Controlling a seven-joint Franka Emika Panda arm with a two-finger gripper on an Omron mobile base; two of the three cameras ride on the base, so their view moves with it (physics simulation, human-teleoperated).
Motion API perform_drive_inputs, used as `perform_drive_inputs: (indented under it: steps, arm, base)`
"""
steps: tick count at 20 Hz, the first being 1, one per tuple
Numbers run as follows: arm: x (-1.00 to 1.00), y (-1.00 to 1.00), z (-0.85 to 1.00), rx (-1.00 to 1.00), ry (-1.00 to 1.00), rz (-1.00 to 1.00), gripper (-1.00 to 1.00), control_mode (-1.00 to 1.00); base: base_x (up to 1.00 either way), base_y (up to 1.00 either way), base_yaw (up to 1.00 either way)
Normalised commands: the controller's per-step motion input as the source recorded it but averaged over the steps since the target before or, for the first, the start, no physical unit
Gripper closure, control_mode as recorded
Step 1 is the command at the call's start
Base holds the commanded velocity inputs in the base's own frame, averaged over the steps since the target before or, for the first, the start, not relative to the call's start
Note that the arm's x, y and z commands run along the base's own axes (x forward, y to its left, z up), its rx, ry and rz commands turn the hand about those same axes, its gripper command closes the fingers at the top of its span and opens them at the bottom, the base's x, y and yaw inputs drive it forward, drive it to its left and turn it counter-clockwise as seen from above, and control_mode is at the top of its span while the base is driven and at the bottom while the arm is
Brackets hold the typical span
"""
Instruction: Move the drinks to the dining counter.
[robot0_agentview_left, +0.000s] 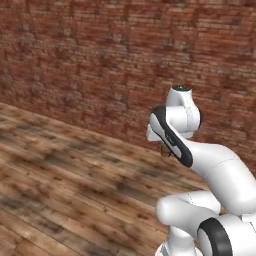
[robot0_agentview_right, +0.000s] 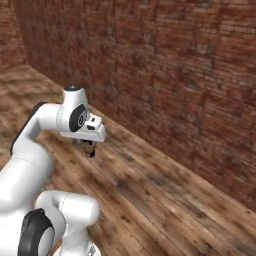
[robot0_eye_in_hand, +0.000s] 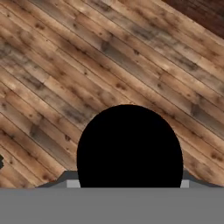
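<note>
One of the drinks, a short dark brown cup (robot0_eye_in_hand: 129, 144), appears in the hand view as a large black round shape seen from above. It hangs over the wooden floor. My gripper (robot0_eye_in_hand: 129, 177) is shut on it, with a jaw on either side of it. In the right base view the gripper (robot0_agentview_right: 89, 148) points down under the white hand with the dark cup (robot0_agentview_right: 89, 150) between the fingers. The left base view shows a bit of the brown cup (robot0_agentview_left: 165, 150) behind the forearm. The dining counter is out of view.
A red brick wall (robot0_agentview_left: 100, 65) runs close ahead of the arm and across the right base view (robot0_agentview_right: 190, 75). Wooden plank floor (robot0_agentview_right: 150, 200) lies below and all around.
</note>
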Motion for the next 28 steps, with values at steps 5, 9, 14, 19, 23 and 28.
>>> perform_drive_inputs:
  steps: [5,9,14,19,23,28]
  arm:
    - [0.00,0.00,0.00,0.00,0.00,0.00,1.00,1.00]
    - [0.00,0.00,0.00,0.00,0.00,0.00,1.00,1.00]
    - [0.00,0.00,0.00,0.00,0.00,0.00,1.00,1.00]
    - [0.00,0.00,0.00,0.00,0.00,0.00,1.00,1.00]
    - [0.00,0.00,0.00,0.00,0.00,0.00,1.00,1.00]
    - [0.00,0.00,0.00,0.00,0.00,0.00,1.00,1.00]
  base:
    - [1.00,0.00,0.56]
    - [1.00,0.00,0.52]
    - [1.00,0.00,0.40]
    - [1.00,0.00,0.32]
    - [1.00,0.00,0.33]
    - [1.00,-0.04,0.31]
